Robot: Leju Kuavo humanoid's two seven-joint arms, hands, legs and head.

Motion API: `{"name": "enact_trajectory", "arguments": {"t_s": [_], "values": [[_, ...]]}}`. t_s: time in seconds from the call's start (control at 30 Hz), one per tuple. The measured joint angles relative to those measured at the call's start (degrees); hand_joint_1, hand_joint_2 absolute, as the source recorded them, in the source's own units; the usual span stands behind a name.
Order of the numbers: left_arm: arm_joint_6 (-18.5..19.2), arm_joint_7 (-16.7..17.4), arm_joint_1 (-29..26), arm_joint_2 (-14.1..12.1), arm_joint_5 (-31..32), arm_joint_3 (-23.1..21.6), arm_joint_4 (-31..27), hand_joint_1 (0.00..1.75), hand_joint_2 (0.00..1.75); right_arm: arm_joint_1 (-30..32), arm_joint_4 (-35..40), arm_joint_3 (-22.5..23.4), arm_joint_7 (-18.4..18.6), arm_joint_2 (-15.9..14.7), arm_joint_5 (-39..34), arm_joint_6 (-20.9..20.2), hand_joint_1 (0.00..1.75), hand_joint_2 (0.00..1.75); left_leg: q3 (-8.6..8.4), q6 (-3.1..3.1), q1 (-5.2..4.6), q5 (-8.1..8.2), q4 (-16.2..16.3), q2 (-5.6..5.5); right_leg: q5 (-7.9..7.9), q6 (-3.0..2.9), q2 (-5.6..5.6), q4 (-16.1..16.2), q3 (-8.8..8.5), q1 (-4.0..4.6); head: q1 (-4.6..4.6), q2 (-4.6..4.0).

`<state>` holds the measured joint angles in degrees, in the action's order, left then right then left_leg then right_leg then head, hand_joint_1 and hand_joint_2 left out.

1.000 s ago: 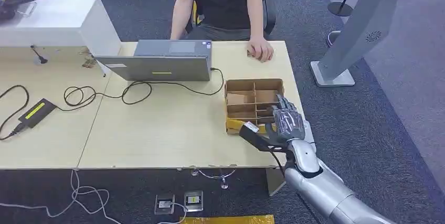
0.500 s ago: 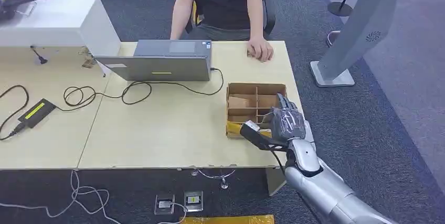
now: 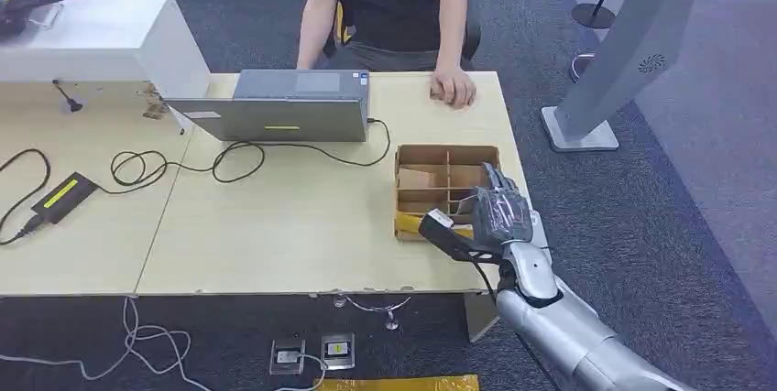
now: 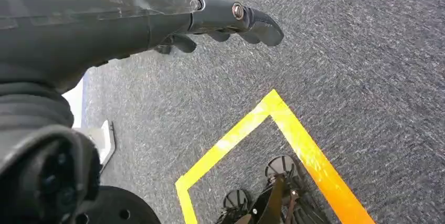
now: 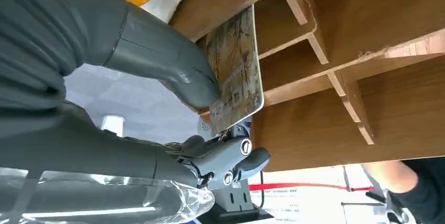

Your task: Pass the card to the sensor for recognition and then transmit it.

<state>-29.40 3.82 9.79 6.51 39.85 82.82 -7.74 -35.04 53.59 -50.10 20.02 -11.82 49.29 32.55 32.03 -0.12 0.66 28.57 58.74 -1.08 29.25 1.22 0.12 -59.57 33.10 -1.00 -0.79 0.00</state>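
My right hand (image 5: 210, 129) pinches the card (image 5: 236, 72) at the divided box (image 3: 446, 155), lower right; next I lift it toward the sensor.

The divided box (image 3: 446, 176) is set near the right edge of the surface (image 3: 275, 226). The laptop (image 3: 279, 116) is placed to its left and farther back; a person's hand (image 3: 454, 89) is rested behind it.

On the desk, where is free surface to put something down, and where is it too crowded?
Free: the wide bare stretch of the desk between the laptop, the divided cardboard box and the near edge. Crowded: the left part with looped cables and a black adapter, and the box corner, where the right hand holds the card.
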Motion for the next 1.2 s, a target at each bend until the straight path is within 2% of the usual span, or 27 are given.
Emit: {"name": "enact_trajectory", "arguments": {"t_s": [0.3, 0.43, 0.77, 1.2], "values": [[-0.04, 0.00, 0.22, 0.00, 0.37, -0.63, 0.00, 0.00, 0.00, -0.36, -0.55, 0.00, 0.00, 0.07, 1.59, 4.74, 1.75, 1.75, 0.00, 0.00, 0.00, 0.00, 0.00, 0.00, 0.00, 0.00, 0.00, 0.00, 0.00, 0.00, 0.00, 0.00], [-0.04, 0.00, 0.23, 0.00, 0.44, -0.65, 0.00, 0.00, 0.00, -0.45, 0.59, 0.72, 0.22, 0.04, 6.82, 7.02, 1.75, 1.75, 0.00, 0.00, 0.00, 0.00, 0.01, 0.01, 0.00, 0.00, 0.01, 0.00, 0.01, 0.00, 0.00, 0.00], [0.17, 0.00, 0.48, 0.00, 1.16, -0.70, 0.00, 0.00, 0.00, -2.67, 7.86, 4.61, 1.62, 0.00, 13.70, 7.15, 1.75, 1.75, -0.02, 0.00, 0.00, -0.01, 0.01, 0.02, -0.01, 0.00, 0.01, 0.00, 0.00, 0.00, 0.00, 0.00], [0.20, -0.07, 0.46, 0.07, 1.03, -0.70, 0.00, 0.00, 0.00, -4.45, 14.03, 5.57, 3.59, -0.02, 14.08, 5.20, 1.75, 1.75, 0.00, 0.00, 0.00, -0.01, 0.00, 0.01, 0.00, 0.00, 0.01, 0.00, 0.00, 0.00, 0.00, 0.02]]}}
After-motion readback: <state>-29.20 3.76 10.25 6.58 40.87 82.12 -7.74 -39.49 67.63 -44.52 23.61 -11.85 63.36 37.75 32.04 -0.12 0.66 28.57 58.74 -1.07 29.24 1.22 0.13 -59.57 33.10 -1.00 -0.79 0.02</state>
